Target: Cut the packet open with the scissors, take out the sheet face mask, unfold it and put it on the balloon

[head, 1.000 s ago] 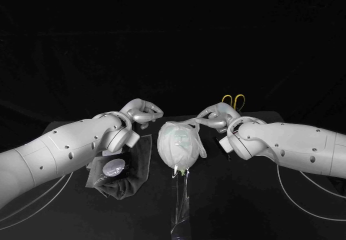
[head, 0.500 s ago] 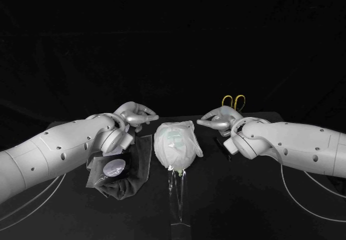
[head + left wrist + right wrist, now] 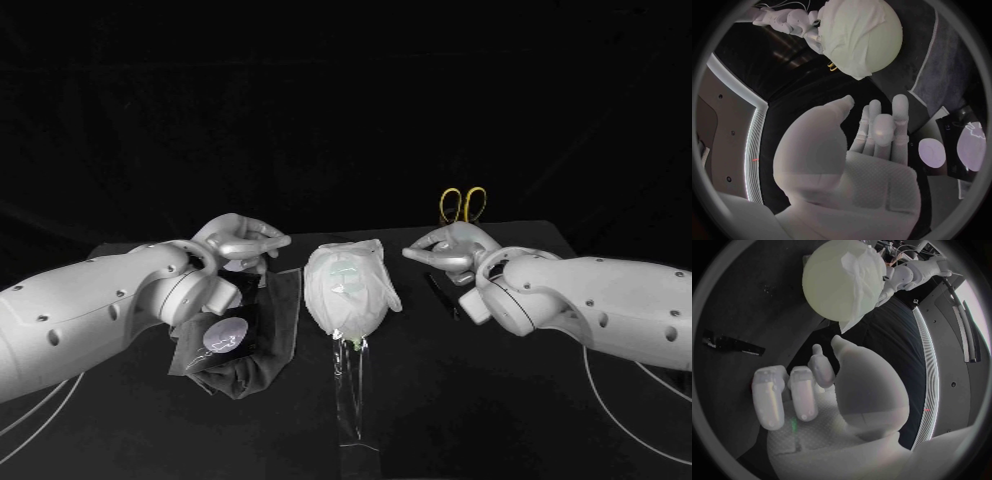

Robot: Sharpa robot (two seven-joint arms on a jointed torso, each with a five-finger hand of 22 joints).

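Observation:
A pale balloon (image 3: 346, 295) stands on a clear stand (image 3: 351, 400) at the table's middle, with the white sheet mask (image 3: 353, 262) draped over it. My left hand (image 3: 242, 240) hovers just left of the balloon and holds nothing. To the right of the balloon my right hand (image 3: 444, 247) is also empty, fingers loosely apart. The dark packet (image 3: 228, 340) with a pale oval lies under my left forearm. Yellow-handled scissors (image 3: 463, 203) stand upright behind the right hand. The left wrist view shows the left hand (image 3: 873, 130) below the masked balloon (image 3: 861, 35). The right wrist view shows the right hand (image 3: 798, 385) and the balloon (image 3: 842, 280).
A grey cloth (image 3: 281, 315) lies under the packet, left of the stand. A thin dark strip (image 3: 732, 345) lies on the table near my right hand. The table's far edge runs just behind the scissors.
Both hands have drawn away from the balloon, the left one leftward and the right one rightward. The mask stays draped on the balloon.

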